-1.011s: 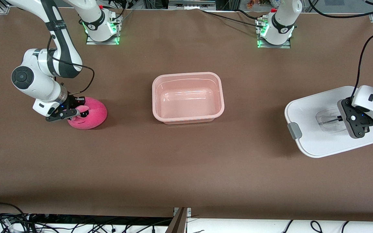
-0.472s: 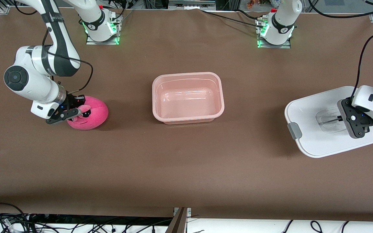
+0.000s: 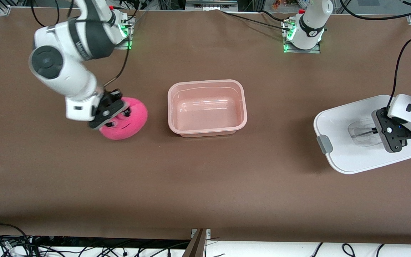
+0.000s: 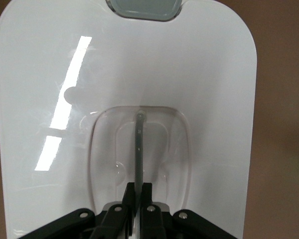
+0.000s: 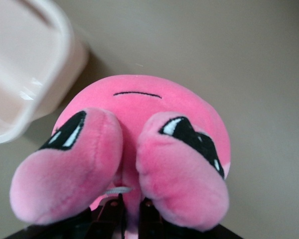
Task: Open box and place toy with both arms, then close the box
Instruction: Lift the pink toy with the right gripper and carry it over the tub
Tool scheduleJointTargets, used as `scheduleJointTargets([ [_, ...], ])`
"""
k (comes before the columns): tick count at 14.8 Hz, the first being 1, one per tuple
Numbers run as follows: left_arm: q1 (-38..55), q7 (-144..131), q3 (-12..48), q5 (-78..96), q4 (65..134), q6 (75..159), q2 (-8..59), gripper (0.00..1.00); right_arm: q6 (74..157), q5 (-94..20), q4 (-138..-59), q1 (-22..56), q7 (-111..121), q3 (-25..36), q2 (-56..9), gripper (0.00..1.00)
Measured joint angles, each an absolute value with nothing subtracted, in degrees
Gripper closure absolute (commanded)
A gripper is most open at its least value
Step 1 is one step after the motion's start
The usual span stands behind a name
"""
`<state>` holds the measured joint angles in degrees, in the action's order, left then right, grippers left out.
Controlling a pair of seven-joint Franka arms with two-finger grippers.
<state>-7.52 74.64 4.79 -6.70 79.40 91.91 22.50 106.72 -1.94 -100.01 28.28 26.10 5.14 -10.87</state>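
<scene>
The toy (image 3: 124, 122) hangs in my right gripper (image 3: 110, 111), fingers pinched shut on its plush, above the table beside the open box (image 3: 207, 108), toward the right arm's end. The lid (image 3: 348, 135) hangs in the air well apart from the box, where my left gripper (image 3: 391, 135) clamps its clear handle (image 4: 139, 159).

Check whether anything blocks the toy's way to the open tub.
Nothing visible does. The right gripper holds the toy beside the tub, bare table between them. The lid hangs from the left gripper.
</scene>
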Motion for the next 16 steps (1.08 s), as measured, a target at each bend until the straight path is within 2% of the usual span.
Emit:
scheduleJointTargets([
  [5,-7.5,74.6,4.8,-6.7,79.4,91.9,22.5,1.00,105.9,-1.1,-95.4,39.1,37.7,4.8,-12.3,1.00],
  [10,-7.5,74.6,4.8,-6.7,79.4,91.9,22.5,1.00,105.7,2.7,-93.1,47.6,40.7,4.7,-16.5,1.00],
  [16,-7.5,74.6,4.8,-6.7,79.4,91.9,22.5,1.00,105.8,4.7,-89.1,50.1,40.8,4.9,-22.1,1.00],
])
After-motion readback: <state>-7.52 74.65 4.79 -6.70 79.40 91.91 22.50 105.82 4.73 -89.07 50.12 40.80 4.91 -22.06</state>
